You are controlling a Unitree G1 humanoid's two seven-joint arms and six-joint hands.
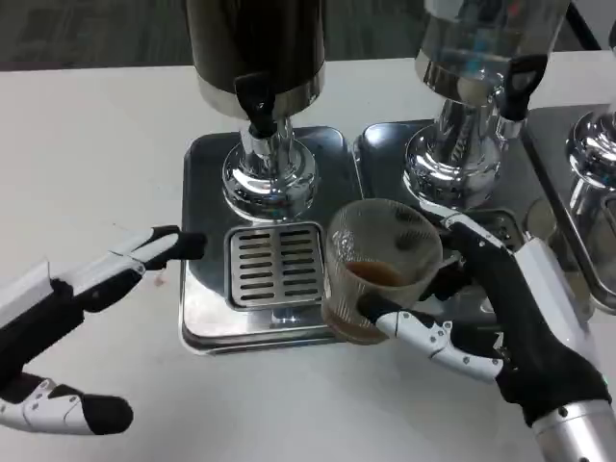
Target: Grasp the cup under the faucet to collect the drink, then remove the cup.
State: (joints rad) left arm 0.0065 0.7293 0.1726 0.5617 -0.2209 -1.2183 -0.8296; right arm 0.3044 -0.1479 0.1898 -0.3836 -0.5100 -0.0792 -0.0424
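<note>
Head view, cup point(380, 269) beside drip grate point(276, 265)

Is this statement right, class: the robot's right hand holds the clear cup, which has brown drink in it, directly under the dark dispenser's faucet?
Not quite. In the head view the right hand does hold the clear cup with brown drink in it, but the cup is off to the right of the drip grate, not under the dark dispenser's faucet.

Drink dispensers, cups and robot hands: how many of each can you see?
Drink dispensers: 3, a dark one, a clear one, and one at the right edge
Cups: 1, the clear cup with brown drink
Robot hands: 2, left hand, right hand
Total: 6
</note>
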